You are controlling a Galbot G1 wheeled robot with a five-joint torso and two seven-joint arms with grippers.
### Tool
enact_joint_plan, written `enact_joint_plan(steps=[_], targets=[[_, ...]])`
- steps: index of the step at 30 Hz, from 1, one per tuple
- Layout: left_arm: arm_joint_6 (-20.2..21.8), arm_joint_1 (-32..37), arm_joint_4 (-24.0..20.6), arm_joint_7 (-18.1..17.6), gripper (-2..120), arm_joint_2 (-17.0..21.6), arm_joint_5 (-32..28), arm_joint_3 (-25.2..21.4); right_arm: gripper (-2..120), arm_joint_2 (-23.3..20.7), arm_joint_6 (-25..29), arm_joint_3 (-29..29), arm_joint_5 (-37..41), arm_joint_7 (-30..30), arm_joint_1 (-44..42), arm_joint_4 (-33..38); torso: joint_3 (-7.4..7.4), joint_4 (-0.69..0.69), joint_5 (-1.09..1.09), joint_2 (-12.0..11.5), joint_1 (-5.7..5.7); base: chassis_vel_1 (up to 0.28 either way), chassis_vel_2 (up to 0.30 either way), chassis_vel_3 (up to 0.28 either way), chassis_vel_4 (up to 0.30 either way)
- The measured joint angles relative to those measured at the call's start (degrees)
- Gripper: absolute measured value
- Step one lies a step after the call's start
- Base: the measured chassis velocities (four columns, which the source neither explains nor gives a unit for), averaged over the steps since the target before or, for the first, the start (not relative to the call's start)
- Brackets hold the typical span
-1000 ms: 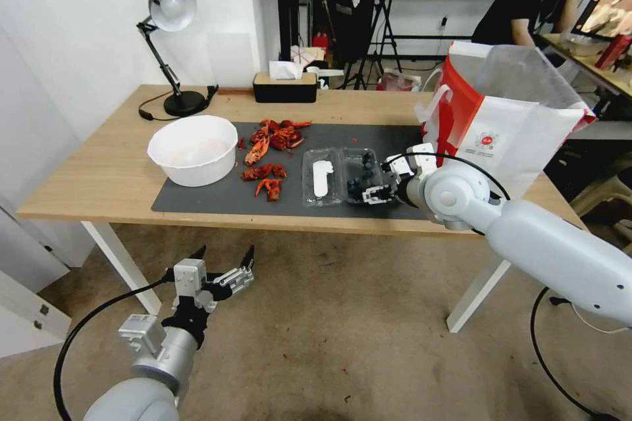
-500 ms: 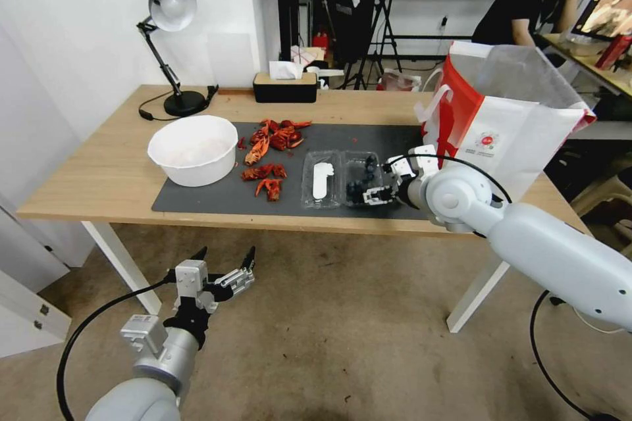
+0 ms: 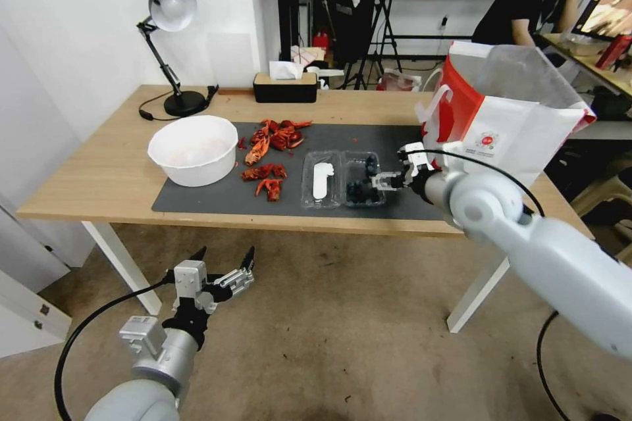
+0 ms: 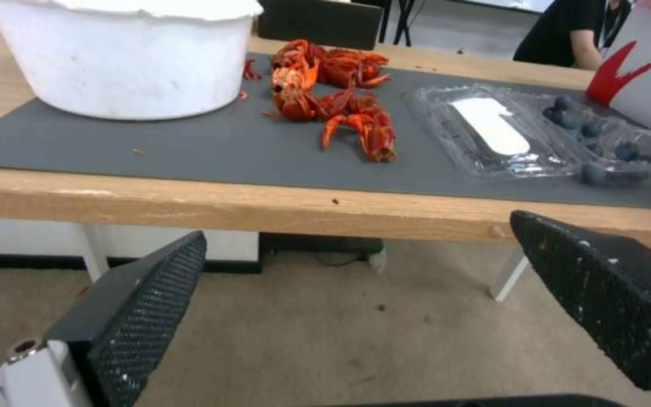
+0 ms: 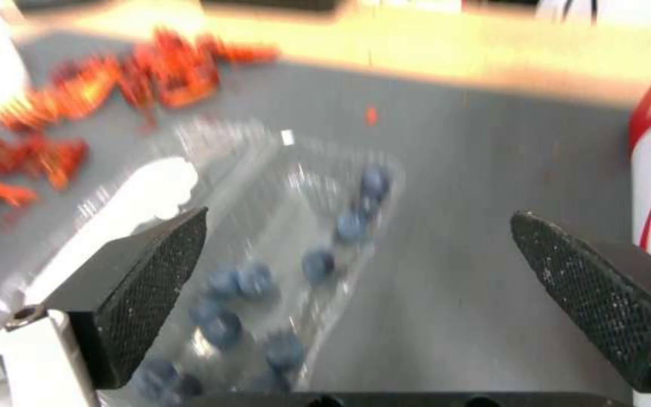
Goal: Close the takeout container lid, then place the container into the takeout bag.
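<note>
The takeout container lies open on the dark mat, with blueberries in its right half. Its lid, clear with a white oblong label, lies flat to the left of that half. My right gripper is open at the container's right edge, low over the mat. In the right wrist view the blueberry half lies between and ahead of the spread fingers, with the lid beside it. The takeout bag stands open at the table's right end. My left gripper is held open in front of the table's front edge.
A white bowl sits at the mat's left end, with red crayfish pieces between it and the container. A desk lamp and a tissue box stand at the back of the table.
My right gripper has risen and turned at the container's right edge. The container and the left arm have stayed put.
</note>
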Motion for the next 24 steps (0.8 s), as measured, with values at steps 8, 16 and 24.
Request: enact_joint_plan(steps=[8,16,24], targets=[[-0.02,-0.08,0.05,0.0,100,-0.06,0.04,0.25,100,-1.3,15.34,9.87,-10.86,-8.98,-15.15,2.5,0.0,0.01,0.0,0.0,0.0,0.0,0.0,0.0,0.0],[-0.19,-0.14,0.44,0.05,100,-0.05,0.06,0.55,100,0.27,33.78,19.95,-24.56,-13.77,-32.22,4.75,-0.01,0.01,-0.02,0.0,0.0,0.0,0.0,0.0,0.0],[-0.31,0.07,0.01,0.05,100,-0.35,0.22,0.65,100,6.08,42.25,26.32,-30.04,-12.82,-42.62,6.51,0.0,0.01,-0.01,0.0,0.0,0.0,0.0,0.0,0.0]])
